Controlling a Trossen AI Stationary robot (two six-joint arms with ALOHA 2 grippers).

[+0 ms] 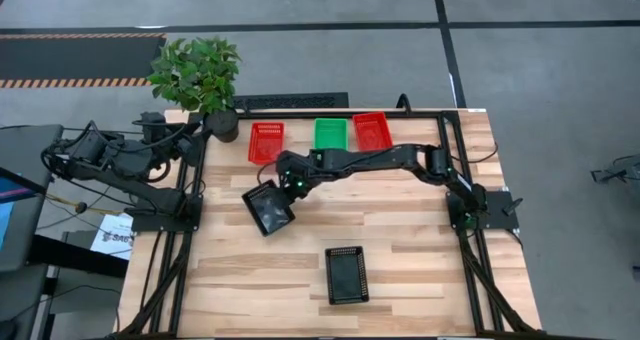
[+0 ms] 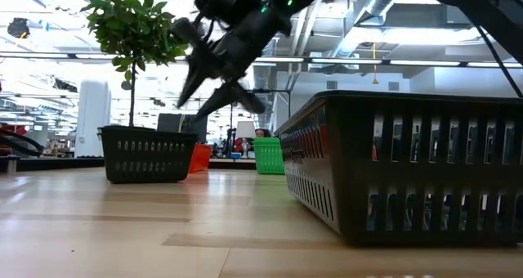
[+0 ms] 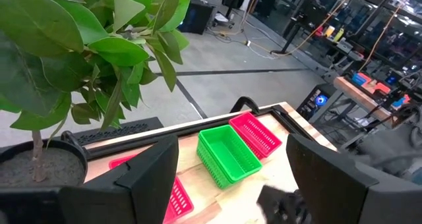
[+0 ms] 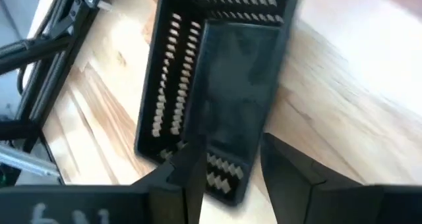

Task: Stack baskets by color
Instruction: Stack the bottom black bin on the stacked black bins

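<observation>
1. black basket lies tilted on my bench left of centre; another black basket sits near the front edge.
2. right pincer hovers over the first one's rim, fingers apart, pinching nothing.
3. left pincer waits spread by the plant, back-left corner.

Right arm stretched across the table, right end effector fingers parted, left arm folded at the table's edge

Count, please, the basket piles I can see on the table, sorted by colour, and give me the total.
Red piles: 2
Green piles: 1
Black piles: 2
Total: 5 visible piles; how many baskets are nested in each cannot be told.
</observation>
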